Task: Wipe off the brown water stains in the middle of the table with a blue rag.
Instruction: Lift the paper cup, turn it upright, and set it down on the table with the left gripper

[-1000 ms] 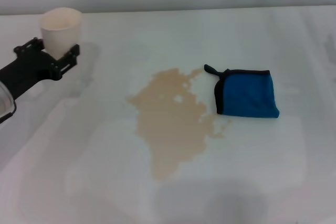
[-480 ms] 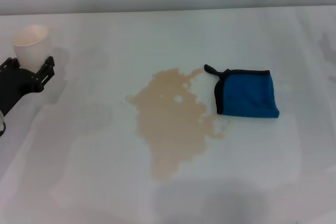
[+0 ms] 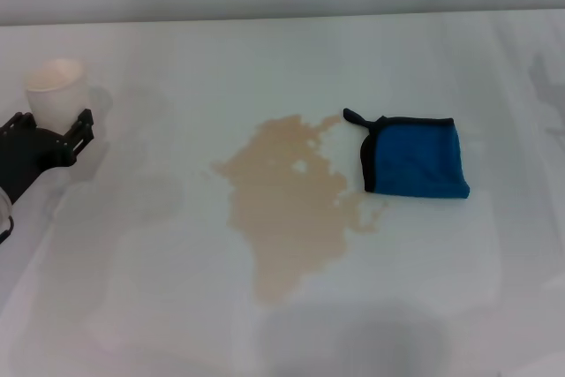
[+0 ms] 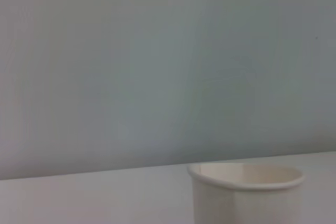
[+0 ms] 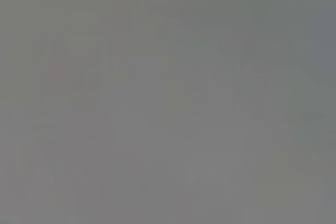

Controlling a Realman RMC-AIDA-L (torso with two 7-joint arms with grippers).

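Blue rag (image 3: 415,157) looks soft and light, so we'd pinch its folded edge; our left pincer (image 3: 55,127) grips the paper cup (image 3: 56,89)

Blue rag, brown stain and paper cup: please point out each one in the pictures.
blue rag (image 3: 415,162), head view, middle of the blue cloth.
brown stain (image 3: 287,209), head view, middle of the tan puddle.
paper cup (image 3: 55,90), head view, its outer wall.

Only the left gripper (image 3: 55,127) visible, head view: matte black, blocky housing, two short squared prongs with notched, stepped edges. Behind it a thick black arm segment, then a sliver of pale rounded casing at the frame edge. No markings, cables or screws discernible.
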